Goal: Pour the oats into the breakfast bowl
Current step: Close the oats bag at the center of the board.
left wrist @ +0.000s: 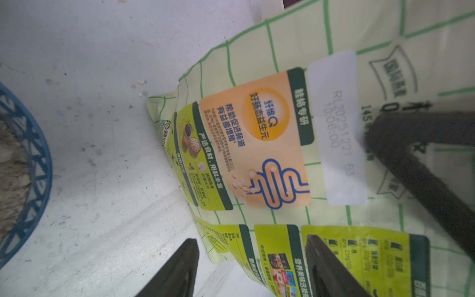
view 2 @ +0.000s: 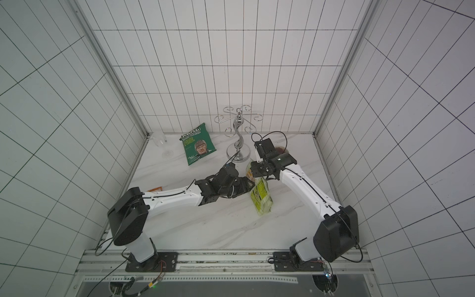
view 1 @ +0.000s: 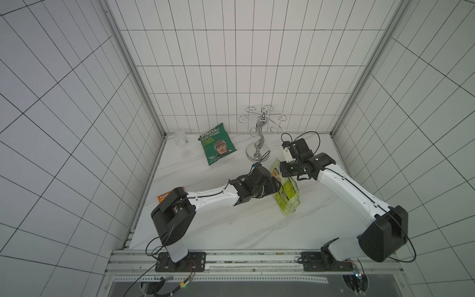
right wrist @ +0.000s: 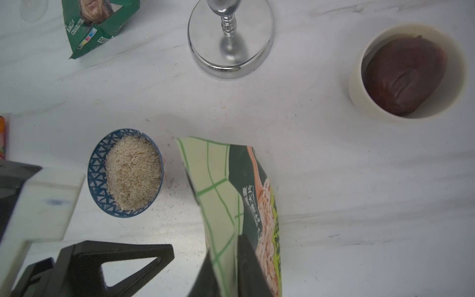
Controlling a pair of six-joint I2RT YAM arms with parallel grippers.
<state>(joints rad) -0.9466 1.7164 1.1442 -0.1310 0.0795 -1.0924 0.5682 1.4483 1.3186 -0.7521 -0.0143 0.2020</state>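
Marble table (view 1: 231,226) is hemmed by tiled walls on three sides and a metal rail at the front; the widest open stretch lies toward that rail. Pouch (view 1: 286,195) stands right of centre, with the bowl (right wrist: 126,172) just beside it, not touching, heaped with oats (right wrist: 133,169). Left gripper (left wrist: 249,239) is held low at the pouch's side, fingers part open, nothing gripped. Right gripper (right wrist: 226,246) is bent down over the pouch's top edge, fingers narrowly parted either side of it; a pinch cannot be confirmed. Chrome stand (view 1: 258,151) is set close behind.
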